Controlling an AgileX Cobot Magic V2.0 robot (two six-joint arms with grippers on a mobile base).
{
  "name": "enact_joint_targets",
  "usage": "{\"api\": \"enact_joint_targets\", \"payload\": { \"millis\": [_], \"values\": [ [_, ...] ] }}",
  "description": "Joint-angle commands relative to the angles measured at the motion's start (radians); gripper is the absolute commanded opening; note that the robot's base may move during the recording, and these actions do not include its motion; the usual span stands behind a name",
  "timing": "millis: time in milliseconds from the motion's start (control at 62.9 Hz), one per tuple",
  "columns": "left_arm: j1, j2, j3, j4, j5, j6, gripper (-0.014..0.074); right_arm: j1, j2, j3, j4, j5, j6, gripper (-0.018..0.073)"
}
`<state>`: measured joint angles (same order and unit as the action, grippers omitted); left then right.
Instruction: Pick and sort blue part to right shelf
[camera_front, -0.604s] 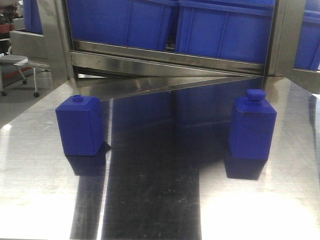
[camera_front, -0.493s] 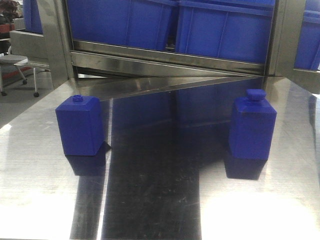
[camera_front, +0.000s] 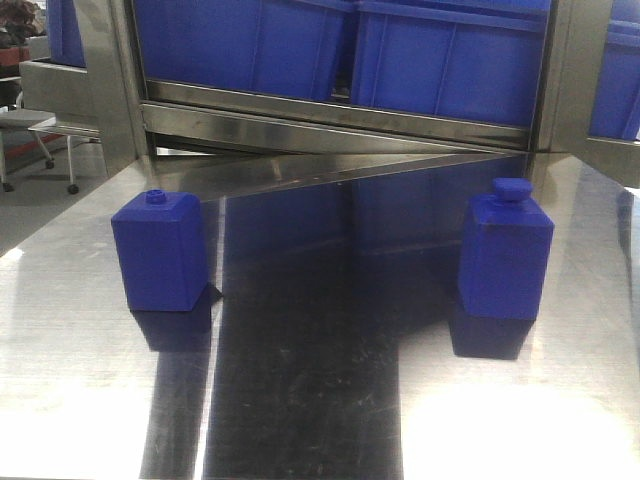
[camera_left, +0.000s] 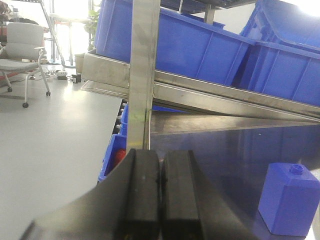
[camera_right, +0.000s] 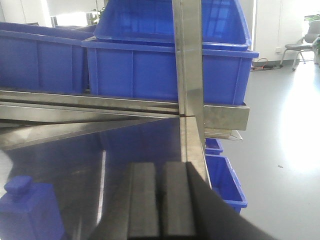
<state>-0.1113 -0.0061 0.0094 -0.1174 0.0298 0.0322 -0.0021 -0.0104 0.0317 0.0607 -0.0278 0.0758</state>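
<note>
Two deep-blue blocks stood upright, well apart, on the polished steel tabletop (camera_front: 320, 390): the flat-capped, bottle-shaped blue part (camera_front: 505, 258) at right, a round-knobbed blue block (camera_front: 160, 252) at left. The black left claw (camera_left: 160, 162) and right claw (camera_right: 160, 172) were clenched, pads together.

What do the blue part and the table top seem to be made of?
The blue part: probably plastic, matte, since its deep-blue faces show no glare. The table top: likely brushed stainless steel, since it mirrors the part and shows fine scratches.
</note>
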Motion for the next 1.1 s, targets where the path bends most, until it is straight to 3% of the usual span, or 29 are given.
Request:
{"api": "enact_joint_targets", "payload": {
  "millis": [0, 509, 811, 1081],
  "values": [
    [-0.007, -0.022, 0.02, -0.01, -0.091, -0.012, 0.0123, -0.004, -0.022, -0.033, -0.007, -0.06, 0.001, 0.0055],
    [-0.007, -0.022, 0.02, -0.01, -0.091, -0.012, 0.0123, -0.003, 0.206, -0.307, -0.055, 0.248, 0.0, 0.0055],
    [-0.007, -0.022, 0.02, -0.01, -0.091, -0.012, 0.0123, -0.002, 0.428, -0.427, -0.019, 0.218, 0.009, 0.0055],
    [-0.007, -0.022, 0.02, -0.01, -0.091, -0.012, 0.0123, 0.012, 0.652, -0.538, -0.061, 0.435, 0.086, 0.006]
  ]
}}
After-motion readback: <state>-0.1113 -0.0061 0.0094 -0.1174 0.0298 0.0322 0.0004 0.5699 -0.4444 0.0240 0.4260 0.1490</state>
